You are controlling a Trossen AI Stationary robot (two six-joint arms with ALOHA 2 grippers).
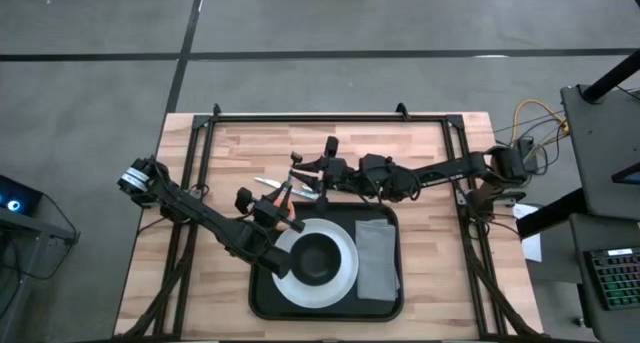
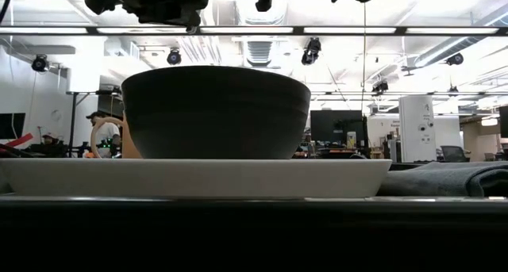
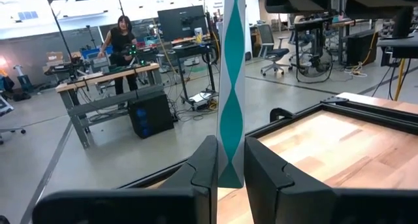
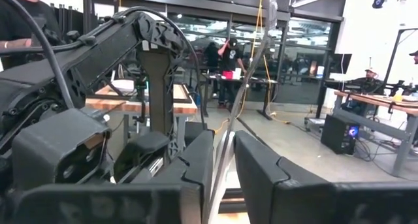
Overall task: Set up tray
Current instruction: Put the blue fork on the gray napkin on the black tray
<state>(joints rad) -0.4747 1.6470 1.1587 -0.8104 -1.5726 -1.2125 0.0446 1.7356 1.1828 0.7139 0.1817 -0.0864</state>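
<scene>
Tray [image 1: 262, 301] holding plate [image 1: 345, 273] (bowl [image 1: 316, 258] on it), napkin [image 1: 377, 260], left jaws pinching cutlery.

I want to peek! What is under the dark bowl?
The dark bowl sits on a white plate, which lies in the black tray beside a grey napkin. The plate's middle is covered by the bowl.

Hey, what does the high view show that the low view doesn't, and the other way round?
Only the high view shows the whole wooden table, both arms, the right gripper above the table behind the tray, and the cutlery there. Only the low view shows the room beyond, with ceiling lights and monitors. Both show the black tray, the white plate, the dark bowl on it, and the grey napkin beside it.
</scene>
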